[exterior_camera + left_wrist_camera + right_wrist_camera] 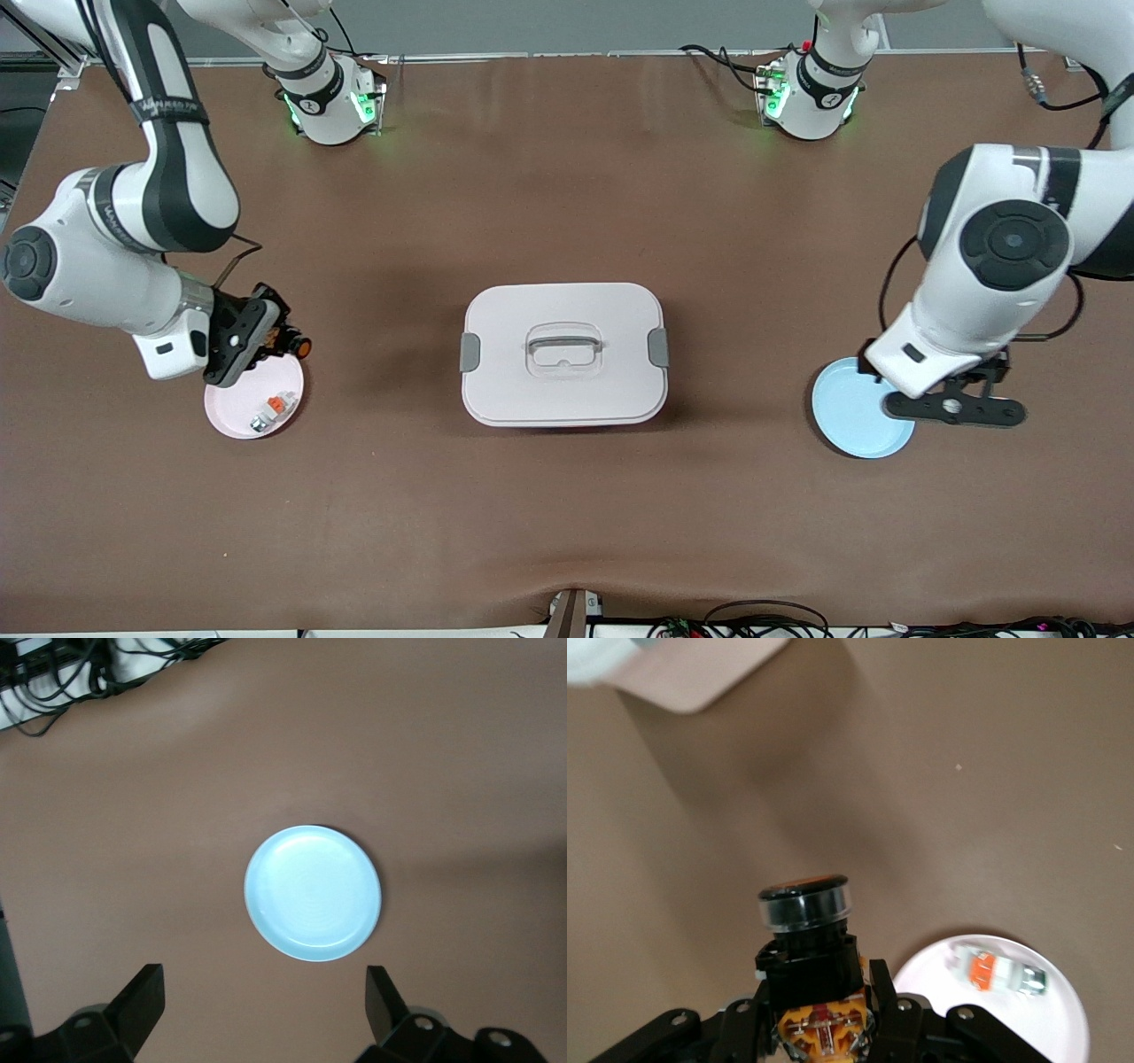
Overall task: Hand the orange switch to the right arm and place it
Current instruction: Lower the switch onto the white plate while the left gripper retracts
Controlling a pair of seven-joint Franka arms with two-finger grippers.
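The orange switch [293, 344] is a small black block with a round orange button, held in my right gripper [268, 342], which is shut on it. The button end sticks out past the fingertips. They hang over the rim of the pink plate [229, 411] at the right arm's end of the table. In the right wrist view the switch [806, 935] fills the space between the fingers [897, 1010]. My left gripper [953, 409] is open and holds nothing, over the edge of the blue plate [849, 416]. The left wrist view shows its fingers [146, 997] wide apart above bare table beside that plate [313, 893].
A small white-grey part with an orange tab [273, 408] lies on the pink plate [1063, 1028] and also shows in the right wrist view [992, 971]. A pale lidded box [563, 353] with grey clasps stands mid-table. Cables [762, 620] run along the table edge nearest the front camera.
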